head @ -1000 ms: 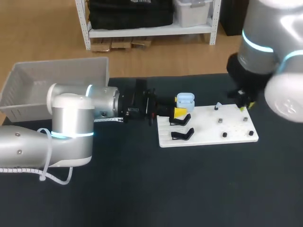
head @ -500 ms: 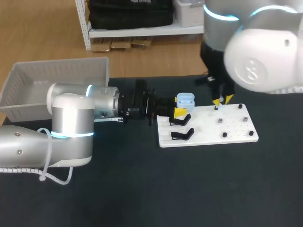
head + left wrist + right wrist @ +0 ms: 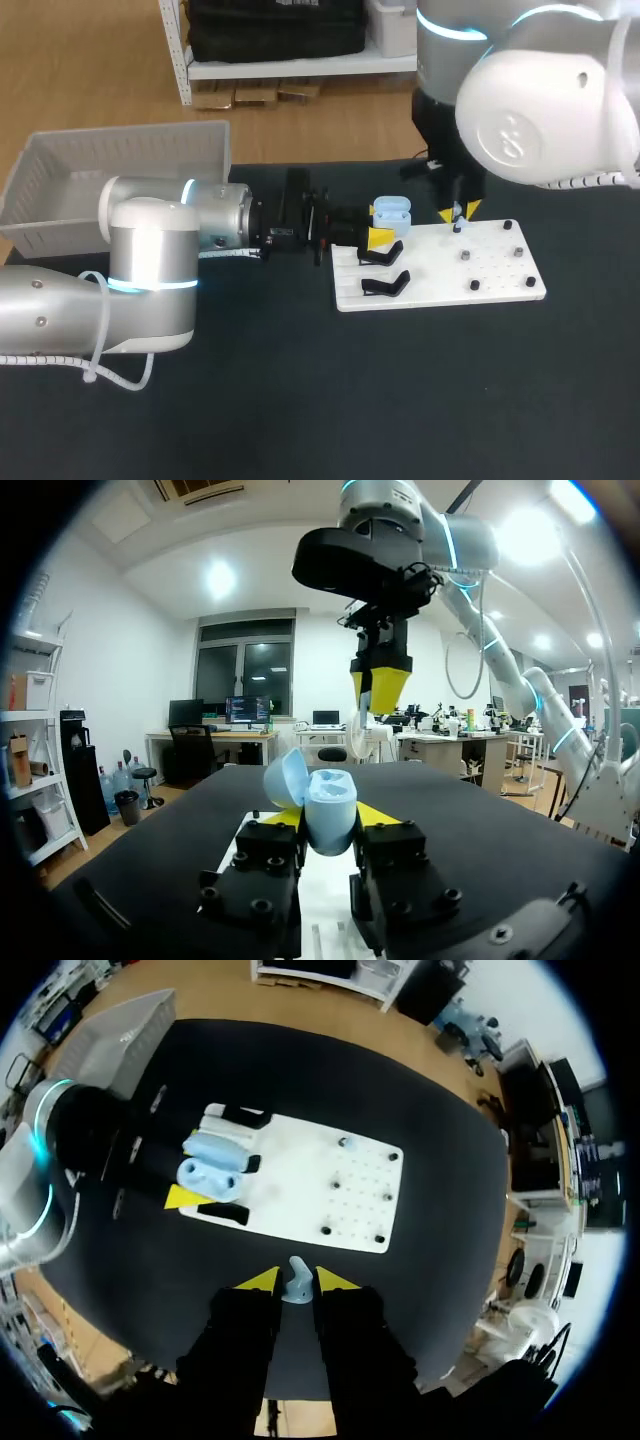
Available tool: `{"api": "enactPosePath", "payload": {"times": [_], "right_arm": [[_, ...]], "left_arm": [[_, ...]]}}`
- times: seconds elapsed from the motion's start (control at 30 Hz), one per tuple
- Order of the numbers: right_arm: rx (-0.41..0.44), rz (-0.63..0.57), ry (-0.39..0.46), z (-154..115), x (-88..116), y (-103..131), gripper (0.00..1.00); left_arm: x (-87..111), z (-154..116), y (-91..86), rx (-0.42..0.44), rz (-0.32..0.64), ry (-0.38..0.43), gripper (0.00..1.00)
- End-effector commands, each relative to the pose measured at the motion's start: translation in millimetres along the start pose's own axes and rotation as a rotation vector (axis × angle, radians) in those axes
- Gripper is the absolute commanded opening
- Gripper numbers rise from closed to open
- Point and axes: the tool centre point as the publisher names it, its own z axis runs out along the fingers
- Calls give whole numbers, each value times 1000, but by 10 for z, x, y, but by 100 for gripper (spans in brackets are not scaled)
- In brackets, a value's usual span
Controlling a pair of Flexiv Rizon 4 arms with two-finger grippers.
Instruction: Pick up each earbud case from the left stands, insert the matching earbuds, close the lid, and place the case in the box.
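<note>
The light blue earbud case (image 3: 330, 810), lid swung open, sits clamped between the yellow-tipped fingers of my left gripper (image 3: 328, 822). In the head view the case (image 3: 391, 210) hangs over the back left corner of the white board (image 3: 440, 270), with the left gripper (image 3: 386, 224) on it. My right gripper (image 3: 297, 1278) is shut on a small light blue earbud (image 3: 297, 1288). It hovers over the board's back edge, a little right of the case, in the head view (image 3: 457, 213). From the left wrist it shows above and beyond the case (image 3: 380, 685).
Two black stands (image 3: 384, 270) stick up at the board's left end. Several small dark pegs (image 3: 466, 256) dot its right half. A grey box (image 3: 120, 165) stands at the table's back left. Dark tabletop spreads in front of the board.
My right arm has swung from the board's right back corner leftwards to a spot near the case. The left arm and the case have stayed put.
</note>
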Motion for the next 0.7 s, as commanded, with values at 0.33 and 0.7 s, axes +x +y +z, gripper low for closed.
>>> {"api": "enactPosePath", "payload": {"times": [0.33, 0.7], "right_arm": [[-36, 525, 102, -62, -223, 247, 0], [-78, 516, 148, 8, -231, 299, 0]], "left_arm": [[8, 5, -16, -7, 3, -2, 0], [8, 5, -16, -7, 3, -2, 0]]}}
